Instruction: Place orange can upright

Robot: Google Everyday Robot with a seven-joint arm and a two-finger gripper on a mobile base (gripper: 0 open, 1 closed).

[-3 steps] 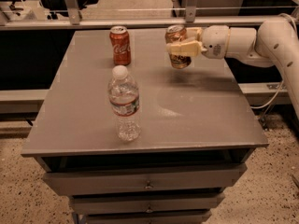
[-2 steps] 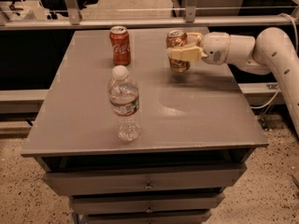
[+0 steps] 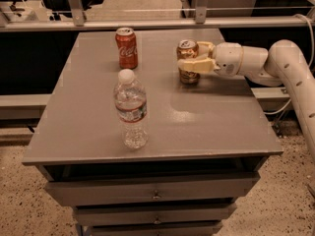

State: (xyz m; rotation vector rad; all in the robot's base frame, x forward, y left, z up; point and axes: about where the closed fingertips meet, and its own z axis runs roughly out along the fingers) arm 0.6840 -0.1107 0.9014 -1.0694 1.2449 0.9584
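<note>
Releasing the upright orange can (image 3: 189, 76) at one o'clock on the desk (image 3: 211, 122), the hand (image 3: 193, 56) could tip it if it pulls away before opening fully.

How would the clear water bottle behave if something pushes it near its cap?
The water bottle is tall with a narrow base, so it would probably tip rather than slide. Being round, it would likely roll once down. The tool, opening around the orange can farther back, is apart from it.
</note>
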